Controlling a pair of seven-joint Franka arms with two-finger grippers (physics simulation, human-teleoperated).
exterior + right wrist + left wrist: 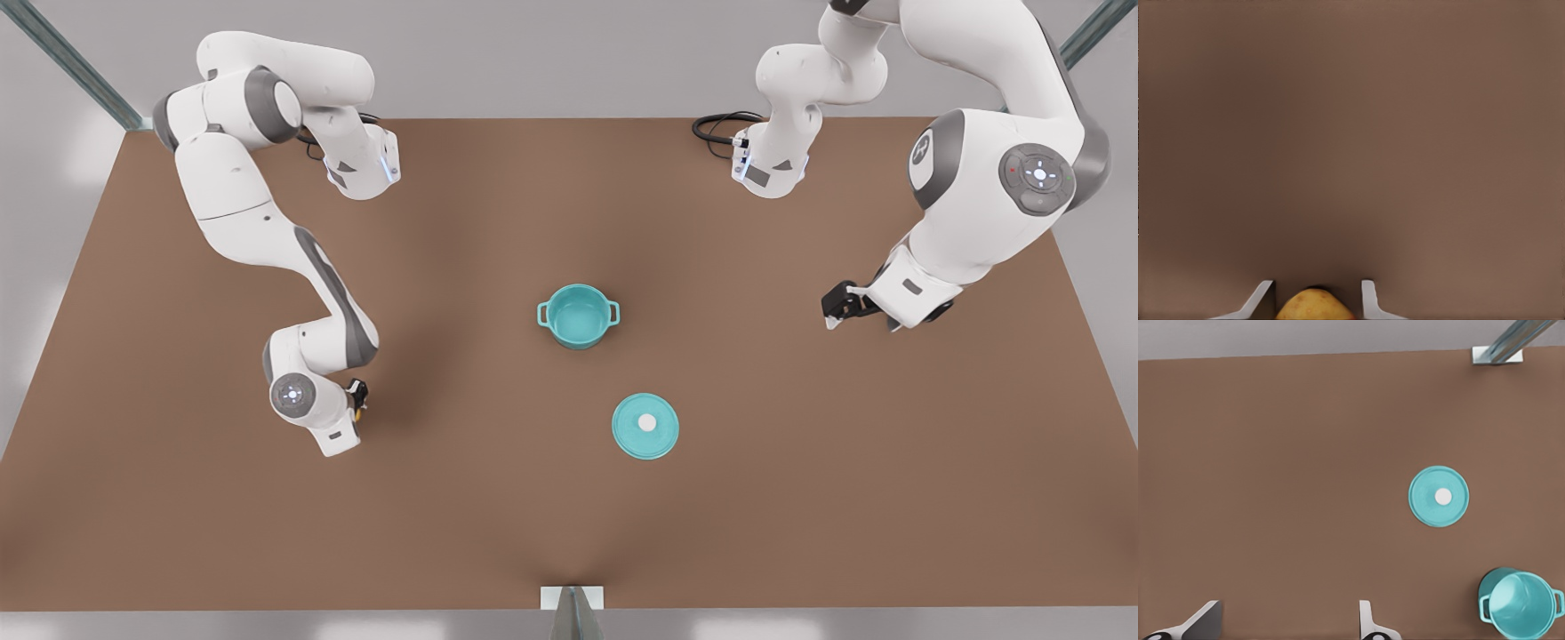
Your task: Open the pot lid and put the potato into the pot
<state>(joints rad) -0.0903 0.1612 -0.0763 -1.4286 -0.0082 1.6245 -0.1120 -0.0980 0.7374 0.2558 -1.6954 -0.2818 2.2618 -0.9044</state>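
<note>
The pot (578, 316) stands uncovered near the middle of the brown table (800, 498), its two loop handles pointing to the front view's left and right, and its teal interior holds nothing. The pot lid (645, 426) lies flat on the table nearer the front view's bottom edge, apart from the pot, white knob up. The potato (1313, 306) sits between the fingers of the right gripper (357, 402), at the front view's left, well apart from the pot; the fingers stand close on either side of it, though actual contact cannot be confirmed. The left gripper (833, 314) hangs at the front view's right with its fingers (1367, 620) spread wide and nothing between them. Bare table surrounds pot and lid on every side, with open surface between each gripper and the pot. A metal post (573, 613) stands at the table's near edge.
</note>
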